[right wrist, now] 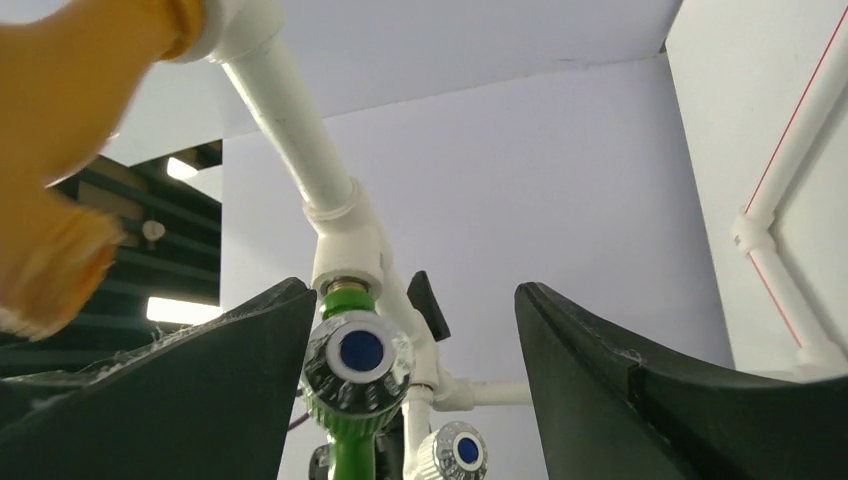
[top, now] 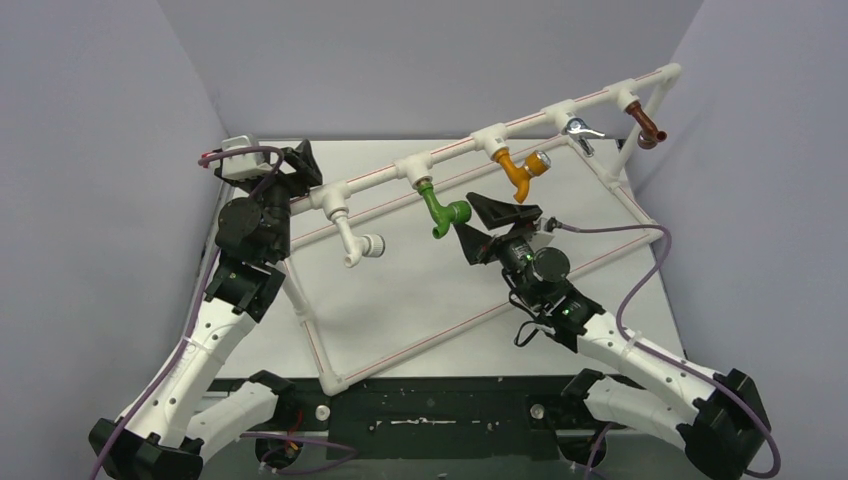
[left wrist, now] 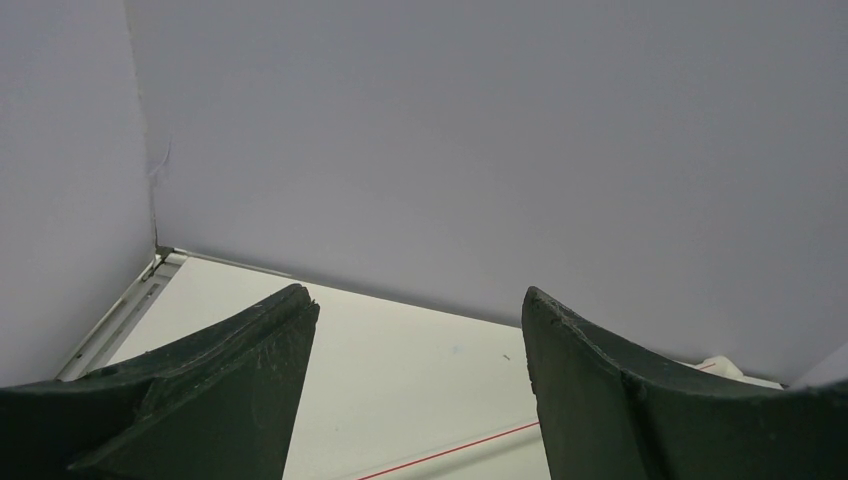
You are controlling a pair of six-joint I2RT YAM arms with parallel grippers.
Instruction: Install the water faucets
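Observation:
Five water faucets hang from the top bar of the white pipe frame (top: pixel 470 145): white (top: pixel 358 245), green (top: pixel 435 207), orange (top: pixel 517 172), silver (top: pixel 580 133) and brown (top: pixel 648 128). My right gripper (top: pixel 466 213) is open, its jaws standing around the green faucet's silver knob. In the right wrist view that green faucet (right wrist: pixel 358 362) sits between my right gripper's (right wrist: pixel 412 292) jaws, close against the left finger (right wrist: pixel 230 390). My left gripper (top: pixel 305 172) is open at the bar's left end. In the left wrist view nothing lies between the left gripper's (left wrist: pixel 415 295) jaws.
The frame's lower pipes (top: pixel 470 325) lie across the table (top: pixel 400 310) between the arms. Grey walls (top: pixel 100 150) close in the left, back and right sides. The orange faucet (right wrist: pixel 60 150) is near the right wrist camera, blurred. A red-striped pipe (left wrist: pixel 450 455) runs below the left jaws.

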